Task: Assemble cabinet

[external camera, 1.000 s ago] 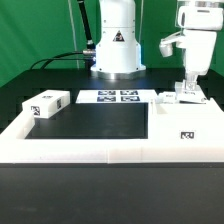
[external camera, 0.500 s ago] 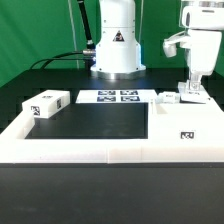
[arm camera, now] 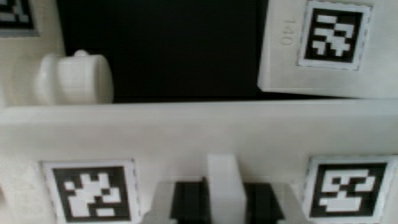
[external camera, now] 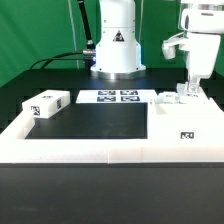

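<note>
Dark green cloth is hanging behind a black table mat (external camera: 100, 125), and the arm's white base (external camera: 117, 50) is standing at twelve o'clock of that mat in the exterior view. The marker board (external camera: 120, 97) is lying flat between base and mat.

The cabinet is lying in loose parts, not yet forming a box. A small cabinet block (external camera: 47, 104) is resting at nine o'clock, well apart from the rest. A broad flat cabinet panel (external camera: 175, 120) is filling the three-to-four o'clock side, sitting tight in the corner of the border rail (external camera: 90, 150). Probably the rail is bracing it there so that other parts can be pushed against it. Just behind the panel, at about two o'clock, a cluster of tagged pieces (external camera: 190, 97) is sitting with a small round knob (external camera: 163, 98) at its nine o'clock.

The gripper (external camera: 190, 86) is pointing straight down onto that cluster, holding a part by a thin edge. In the wrist view its dark fingers (arm camera: 187, 205) are straddling a narrow white ridge (arm camera: 222, 170) and pinching it.

Every part is showing plain matte white with crisp edges and square black-and-white tags. Two such tags are sitting either side of the ridge.
</note>
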Robot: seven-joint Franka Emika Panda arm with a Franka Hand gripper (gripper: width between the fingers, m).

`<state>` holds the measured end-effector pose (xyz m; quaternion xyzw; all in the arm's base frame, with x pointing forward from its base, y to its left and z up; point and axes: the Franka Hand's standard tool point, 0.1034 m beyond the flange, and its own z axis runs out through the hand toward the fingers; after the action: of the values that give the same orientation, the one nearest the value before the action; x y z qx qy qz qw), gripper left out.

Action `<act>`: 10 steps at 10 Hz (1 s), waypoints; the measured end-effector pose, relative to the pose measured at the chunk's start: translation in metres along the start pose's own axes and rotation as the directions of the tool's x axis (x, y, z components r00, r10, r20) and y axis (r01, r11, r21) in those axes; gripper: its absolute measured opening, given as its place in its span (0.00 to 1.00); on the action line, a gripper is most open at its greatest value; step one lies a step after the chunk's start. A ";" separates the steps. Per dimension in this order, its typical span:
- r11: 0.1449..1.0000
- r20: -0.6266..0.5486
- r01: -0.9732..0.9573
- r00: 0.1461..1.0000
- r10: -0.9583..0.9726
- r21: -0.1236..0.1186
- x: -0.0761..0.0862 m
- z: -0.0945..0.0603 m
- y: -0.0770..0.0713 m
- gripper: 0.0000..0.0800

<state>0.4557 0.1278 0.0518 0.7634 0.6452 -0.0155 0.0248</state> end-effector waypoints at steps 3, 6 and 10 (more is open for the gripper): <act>1.000 0.000 -0.001 1.000 0.001 0.000 -0.001 0.000 0.000 0.09; 1.000 0.010 0.002 1.000 -0.002 -0.004 -0.004 -0.009 0.002 0.09; 1.000 0.019 0.001 1.000 -0.001 0.006 -0.007 -0.007 0.002 0.09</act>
<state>0.4562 0.1207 0.0592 0.7630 0.6453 -0.0245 0.0286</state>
